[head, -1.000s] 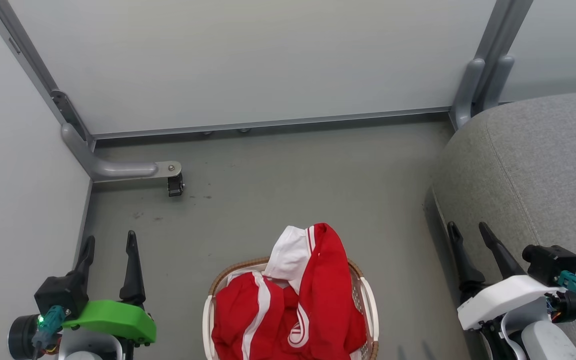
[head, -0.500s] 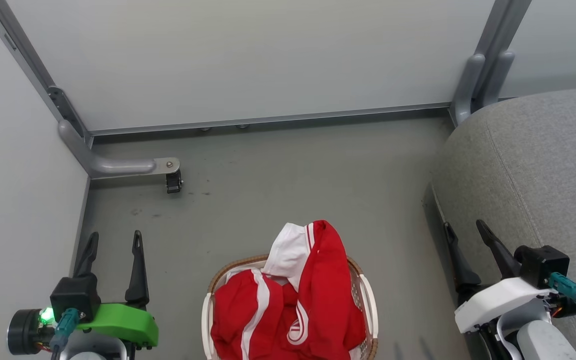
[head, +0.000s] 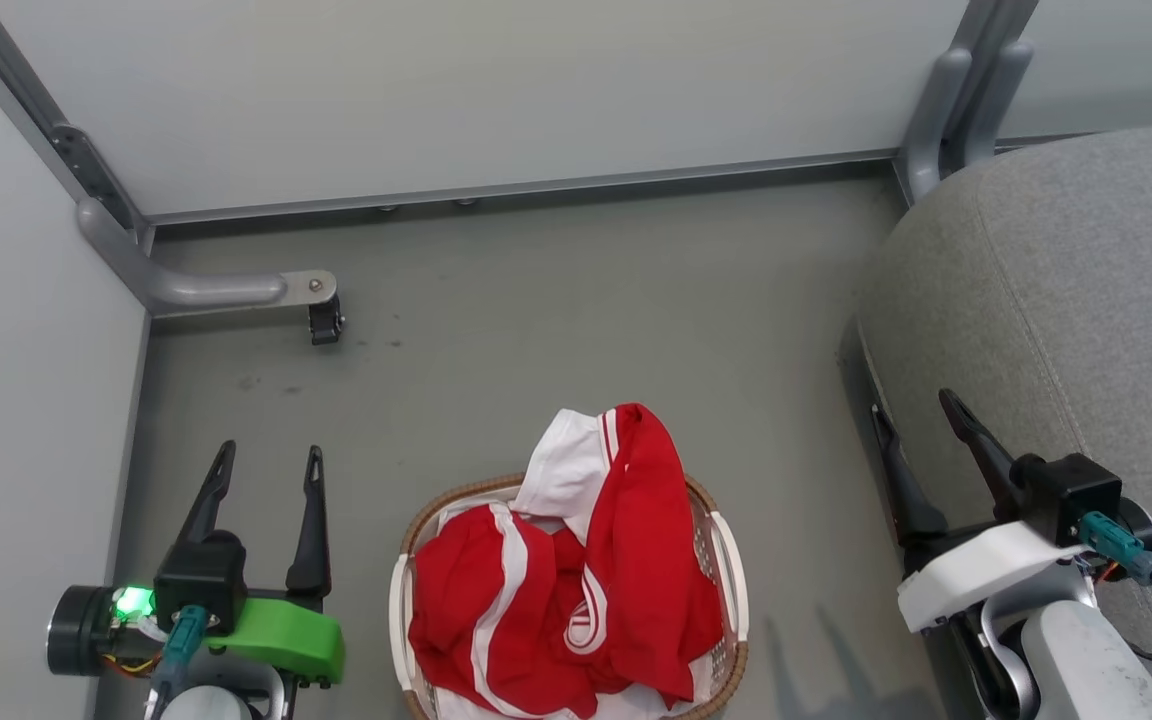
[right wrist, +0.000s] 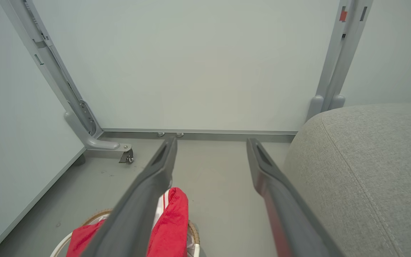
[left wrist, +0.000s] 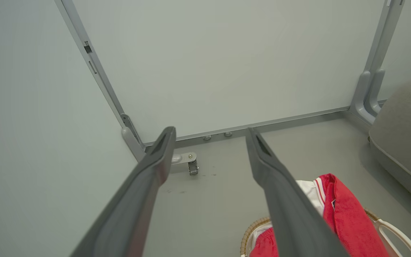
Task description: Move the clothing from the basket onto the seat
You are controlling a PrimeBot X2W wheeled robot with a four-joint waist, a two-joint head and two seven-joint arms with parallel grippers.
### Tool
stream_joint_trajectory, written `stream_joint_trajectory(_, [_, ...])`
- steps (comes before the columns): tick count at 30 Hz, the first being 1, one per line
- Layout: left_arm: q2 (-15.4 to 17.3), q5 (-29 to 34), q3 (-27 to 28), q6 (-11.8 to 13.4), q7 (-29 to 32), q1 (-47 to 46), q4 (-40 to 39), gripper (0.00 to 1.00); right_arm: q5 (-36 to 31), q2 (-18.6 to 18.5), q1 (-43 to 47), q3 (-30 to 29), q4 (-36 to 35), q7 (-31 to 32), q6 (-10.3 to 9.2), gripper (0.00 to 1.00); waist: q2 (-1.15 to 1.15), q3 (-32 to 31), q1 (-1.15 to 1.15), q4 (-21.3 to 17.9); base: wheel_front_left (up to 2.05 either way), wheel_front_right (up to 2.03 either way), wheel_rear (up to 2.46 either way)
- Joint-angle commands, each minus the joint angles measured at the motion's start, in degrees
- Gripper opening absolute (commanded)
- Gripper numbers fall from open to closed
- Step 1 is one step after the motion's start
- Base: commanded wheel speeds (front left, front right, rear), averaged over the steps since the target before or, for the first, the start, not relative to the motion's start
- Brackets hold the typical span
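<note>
Clothing (head: 626,560), bright red with white stripes, heaped in basket (head: 731,560).

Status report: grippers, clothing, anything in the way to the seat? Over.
Left gripper open, empty, left of basket. Right gripper open, empty, at seat edge. Clothing heaped in basket, untouched. No obstacle seen between basket and seat.

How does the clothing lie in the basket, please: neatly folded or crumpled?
Crumpled: the clothing is heaped loosely in the basket, one fold rising over its far rim.
</note>
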Motion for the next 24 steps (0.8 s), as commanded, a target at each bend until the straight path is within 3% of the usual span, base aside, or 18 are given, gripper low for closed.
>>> stream_joint_trajectory(1, [-0.1,1.5,-0.3,-0.5,-0.5,-1.6,0.4,1.0,-1.2,-0.2,-1.2,0.3,-0.4,-0.6,0.01,1.0,0.0,2.9,0.0,-0.9,0.0,0.0,0.0])
stream_joint_trajectory(11, [-1.3,4.7,-3.8,-3.1,-1.0,-7.7,5.0,1.0,-3.4,-0.1,-6.7,2.5,-2.3,-1.1,-0.01,1.0,0.0,13.8,0.0,-4.4,0.0,0.0,0.0])
stream_joint_trajectory(24, [0.2,6.4,-9.8,-4.9,-1.0,-18.1,13.8,1.0,-3.4,2.0,-12.2,4.4,-5.6,-1.1,-0.01,1.0,0.0,28.4,0.0,-9.6,0.0,0.0,0.0])
